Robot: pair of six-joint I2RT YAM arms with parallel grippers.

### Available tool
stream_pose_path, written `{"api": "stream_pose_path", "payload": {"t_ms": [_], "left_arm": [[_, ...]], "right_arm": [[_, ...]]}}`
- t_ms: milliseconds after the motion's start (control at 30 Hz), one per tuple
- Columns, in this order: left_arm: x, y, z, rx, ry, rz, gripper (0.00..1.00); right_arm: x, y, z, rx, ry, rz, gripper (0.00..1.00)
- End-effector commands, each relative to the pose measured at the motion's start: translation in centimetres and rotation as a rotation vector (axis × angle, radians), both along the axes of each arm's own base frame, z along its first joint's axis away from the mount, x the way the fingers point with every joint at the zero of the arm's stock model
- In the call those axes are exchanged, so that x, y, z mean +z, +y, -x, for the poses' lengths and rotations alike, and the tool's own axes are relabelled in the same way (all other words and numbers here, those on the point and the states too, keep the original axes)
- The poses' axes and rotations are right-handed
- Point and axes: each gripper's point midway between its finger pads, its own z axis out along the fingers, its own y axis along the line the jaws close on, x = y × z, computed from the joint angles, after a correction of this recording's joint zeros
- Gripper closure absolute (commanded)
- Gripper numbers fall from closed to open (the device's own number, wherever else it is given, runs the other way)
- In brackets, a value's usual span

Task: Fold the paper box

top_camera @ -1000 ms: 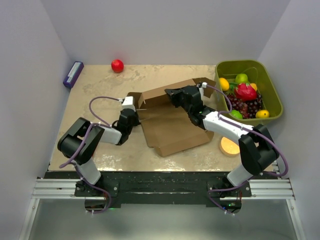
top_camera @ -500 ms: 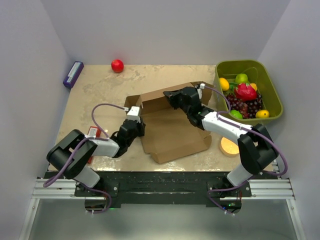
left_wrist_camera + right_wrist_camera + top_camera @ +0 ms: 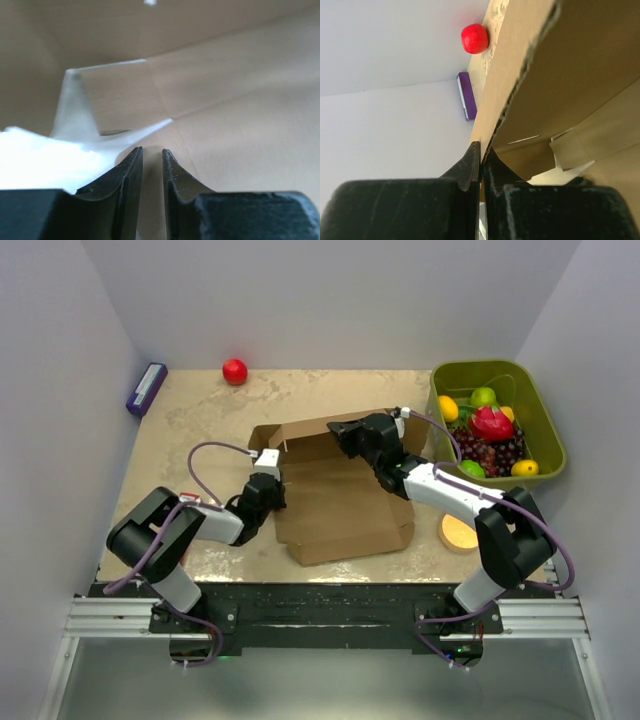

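The paper box (image 3: 340, 502) is lying open in the middle of the tabletop (image 3: 190, 420); the right gripper (image 3: 481, 147) is pinching the top edge of the box's raised far wall, its jaws closed tight on the cardboard; the left gripper (image 3: 151, 150) is reaching in at the box's left edge, its jaws standing a narrow slit apart and gripping nothing; a green bin (image 3: 445, 435) of fruit is sitting at the far right corner.

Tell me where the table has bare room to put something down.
Bare: the far strip between the red ball and the green bin; the left side beside the purple block. Crowded: the middle, with the paper box and both arms.
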Motion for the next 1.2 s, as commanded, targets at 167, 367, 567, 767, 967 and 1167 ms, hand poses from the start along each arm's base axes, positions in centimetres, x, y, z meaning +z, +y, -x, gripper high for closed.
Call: {"api": "stream_pose_path", "payload": {"t_ms": [167, 367, 567, 767, 967, 1167], "left_arm": [[0.2, 3.9, -1.7, 0.186, -0.012, -0.023, 0.75], [0.9, 4.9, -2.8, 0.217, -0.031, -0.013, 0.75], [1.0, 5.2, -4.1, 0.250, -0.036, -0.028, 0.78], [1.7, 4.2, -5.5, 0.238, -0.056, -0.001, 0.79], [2.7, 2.9, -6.6, 0.236, -0.086, 0.082, 0.80], [3.5, 0.6, -6.6, 0.177, -0.112, 0.160, 0.80]], "right_arm": [[1.6, -0.2, 0.7, 0.008, -0.031, 0.008, 1.00], [1.3, -0.1, 0.7, 0.014, -0.025, 0.010, 1.00], [1.1, 0.2, 0.6, 0.023, -0.019, 0.012, 1.00], [0.9, 0.4, 0.3, 0.026, -0.018, 0.017, 1.00], [0.2, 0.8, 0.3, 0.044, -0.003, 0.022, 1.00], [0.2, 1.1, 0.3, 0.057, -0.002, 0.022, 1.00]]}}
